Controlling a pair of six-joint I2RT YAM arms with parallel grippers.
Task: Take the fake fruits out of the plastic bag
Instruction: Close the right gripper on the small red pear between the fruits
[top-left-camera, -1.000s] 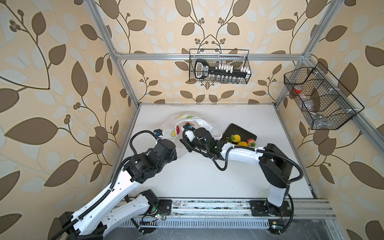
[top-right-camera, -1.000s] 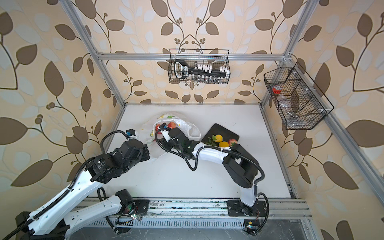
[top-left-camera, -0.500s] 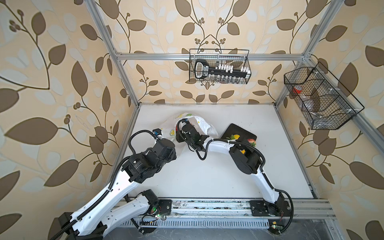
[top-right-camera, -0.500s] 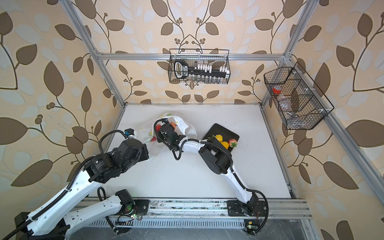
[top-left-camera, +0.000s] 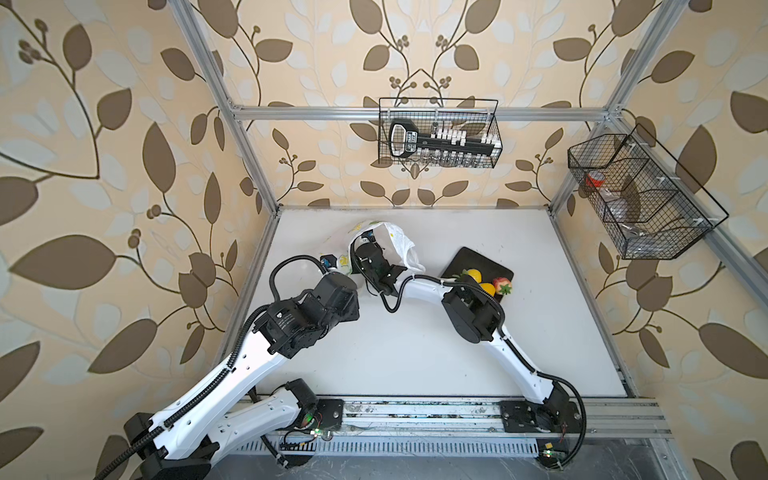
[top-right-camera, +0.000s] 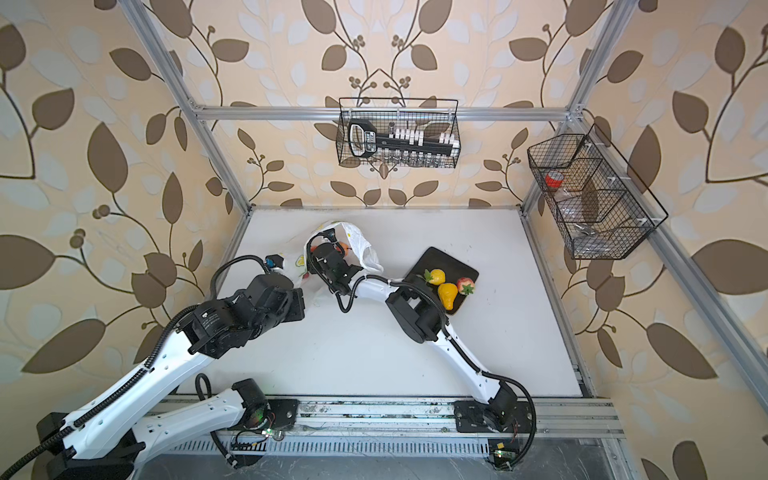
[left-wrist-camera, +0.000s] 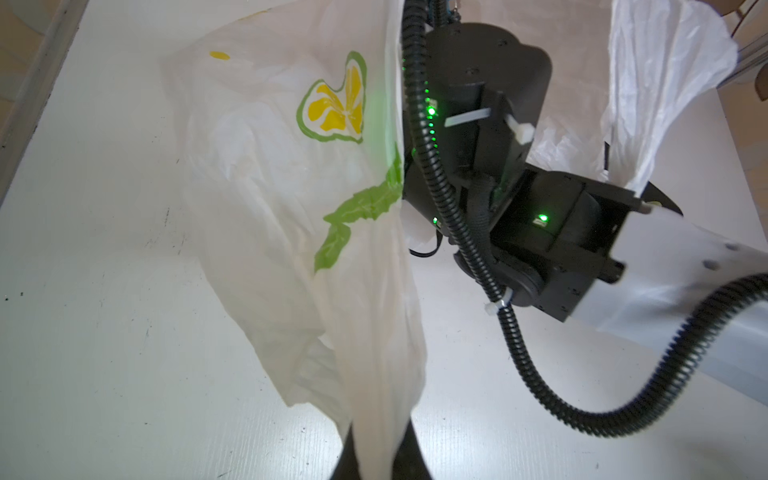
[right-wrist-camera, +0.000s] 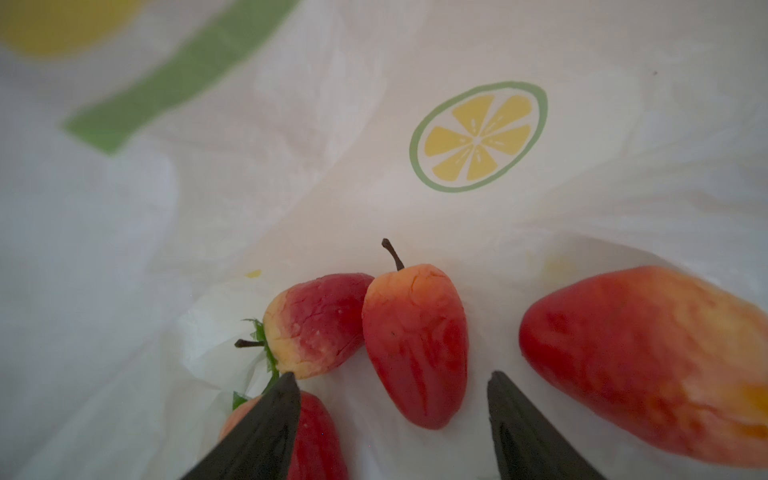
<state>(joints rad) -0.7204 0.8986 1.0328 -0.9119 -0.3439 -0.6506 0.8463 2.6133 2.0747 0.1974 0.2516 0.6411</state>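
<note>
Three items out, by our count, all lying on the dark tray (top-right-camera: 436, 259): lemon (top-right-camera: 437, 276) with leaf, yellow-orange pear (top-right-camera: 448, 296), red strawberry (top-right-camera: 465, 286). That tray sits on the white table (top-left-camera: 415, 353), apart from the bag, on the right arm's side.

— Agreed. And inside the plastic bag (top-left-camera: 395, 241)?

— Four that we can see in the right wrist view. A strawberry with green calyx (right-wrist-camera: 316, 324) touches a stemmed red fruit (right-wrist-camera: 415, 345). A larger red-and-orange fruit (right-wrist-camera: 648, 365) lies beside them, kind unclear. A fourth red one (right-wrist-camera: 320, 436) is partly hidden under a finger. We judge the job a little under half done.

— Grippers?

— We list the right gripper (right-wrist-camera: 392, 376) as inside the bag, jaws apart, tips either side of the stemmed red fruit, nothing gripped. The left gripper (left-wrist-camera: 376, 453) is clamped on a gathered fold of the bag, holding that side up.

— Obstructions?

— Chiefly the bag film: thin, crinkly, draped round the right wrist in both top views. We think it could catch in the jaws or lift with a fruit. The calyx strawberry lies against the target, with one fingertip at its edge, so closing may nudge it. The right elbow hangs over the tray's near corner.

— Other entries?

— The back wire basket (top-left-camera: 436, 133) and side wire basket (top-left-camera: 640, 195) hang on the walls, neither in our way.
</note>
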